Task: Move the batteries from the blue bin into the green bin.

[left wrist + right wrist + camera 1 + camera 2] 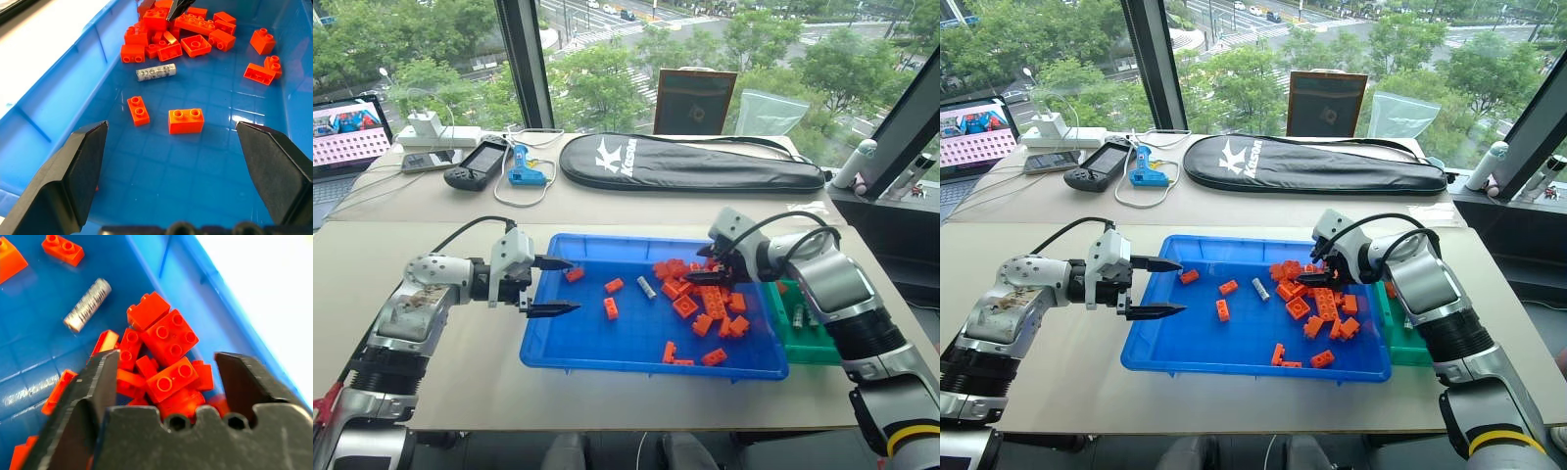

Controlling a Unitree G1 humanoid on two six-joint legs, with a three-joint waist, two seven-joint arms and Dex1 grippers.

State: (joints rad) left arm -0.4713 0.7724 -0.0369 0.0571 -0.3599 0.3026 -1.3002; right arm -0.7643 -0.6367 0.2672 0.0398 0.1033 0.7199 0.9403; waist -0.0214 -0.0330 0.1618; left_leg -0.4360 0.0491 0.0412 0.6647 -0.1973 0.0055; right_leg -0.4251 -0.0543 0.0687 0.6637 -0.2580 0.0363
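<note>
Both grippers empty over the blue bin (558,338); one battery (646,288) lies loose inside.

I have my left gripper (560,286) at the bin's left rim, jaws spread wide, nothing between them; the battery lies ahead of its fingertips, beyond two single orange bricks (186,120). My right gripper (166,374) hangs with jaws apart over the brick pile (705,299) at the bin's right end, holding nothing; the battery lies just beyond that pile, clear of both fingers. The green bin (803,338) sits beside the blue bin, under my right forearm; its contents I cannot make out.
</note>
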